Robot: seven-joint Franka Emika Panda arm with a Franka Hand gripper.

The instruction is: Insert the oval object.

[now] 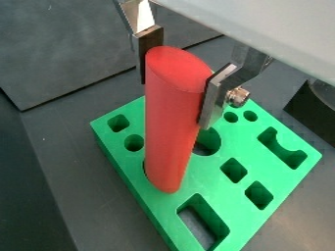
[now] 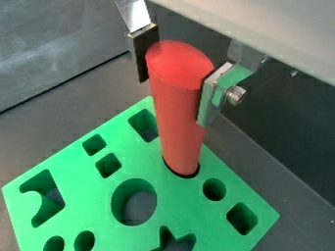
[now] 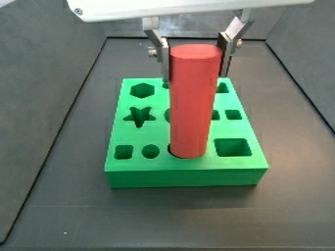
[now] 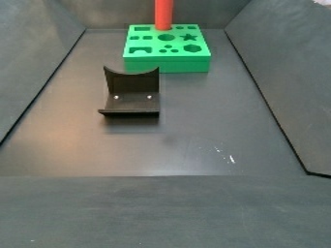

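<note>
Red peg upright, base seated in green block hole; gripper clasps top. Left: push deeper, release.

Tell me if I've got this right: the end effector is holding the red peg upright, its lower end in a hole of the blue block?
Not quite: the block is green, not blue, as both side views show. The end effector does hold the red peg upright, lower end in a hole.
</note>
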